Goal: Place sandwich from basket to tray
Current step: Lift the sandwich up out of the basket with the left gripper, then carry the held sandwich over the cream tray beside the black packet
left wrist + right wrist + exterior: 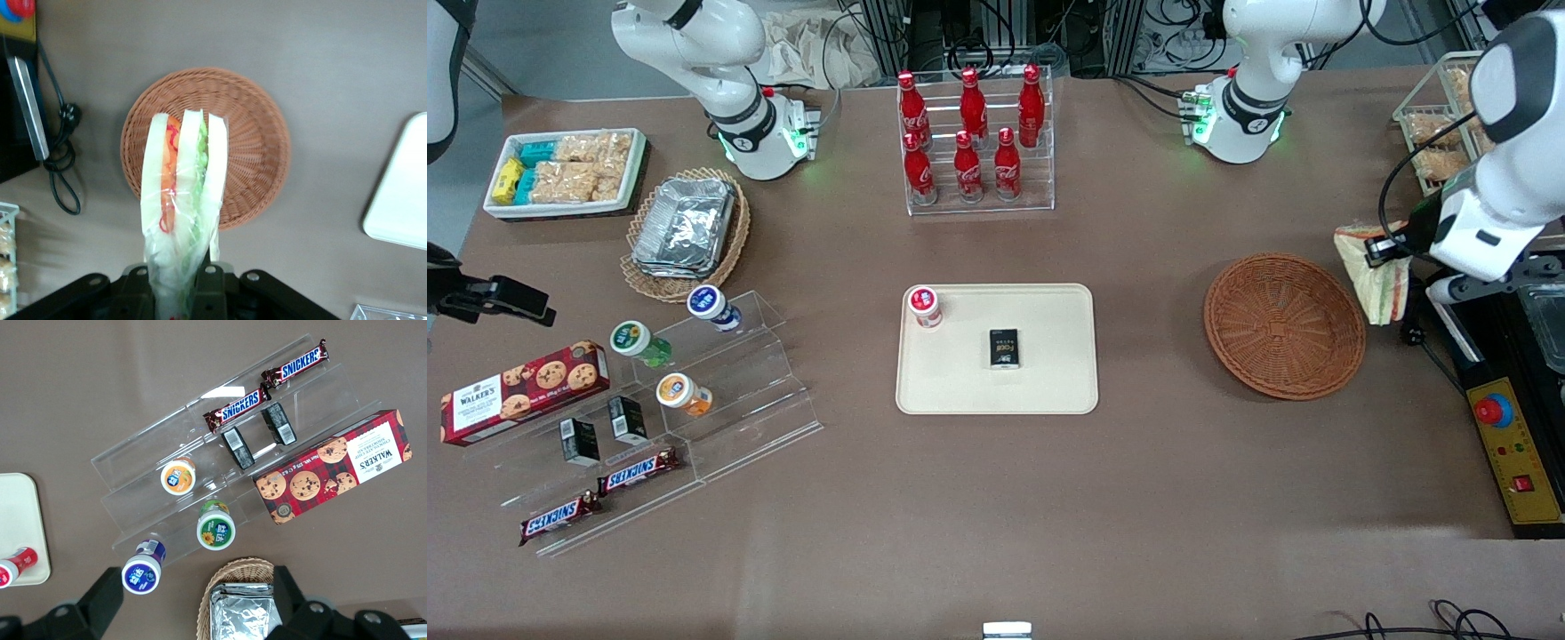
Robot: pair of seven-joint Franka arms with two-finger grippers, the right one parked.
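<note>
The sandwich (1380, 284) is a wrapped white-bread wedge with green and orange filling. It hangs in my left gripper (1382, 252), raised above the table beside the basket, toward the working arm's end. In the left wrist view the gripper (179, 288) is shut on the sandwich (183, 180), whose cut edge faces the camera. The round reddish-brown wicker basket (1285, 324) is empty and shows below the sandwich in the left wrist view (260, 133). The cream tray (1049, 373) lies at the table's middle, and its corner shows in the left wrist view (400, 193).
A red-capped bottle (925, 306) and a small black box (1005, 348) lie on the tray. A cola bottle rack (974, 142) stands farther from the camera. A control box with a red button (1507, 436) and a black cable (60, 167) lie near the basket.
</note>
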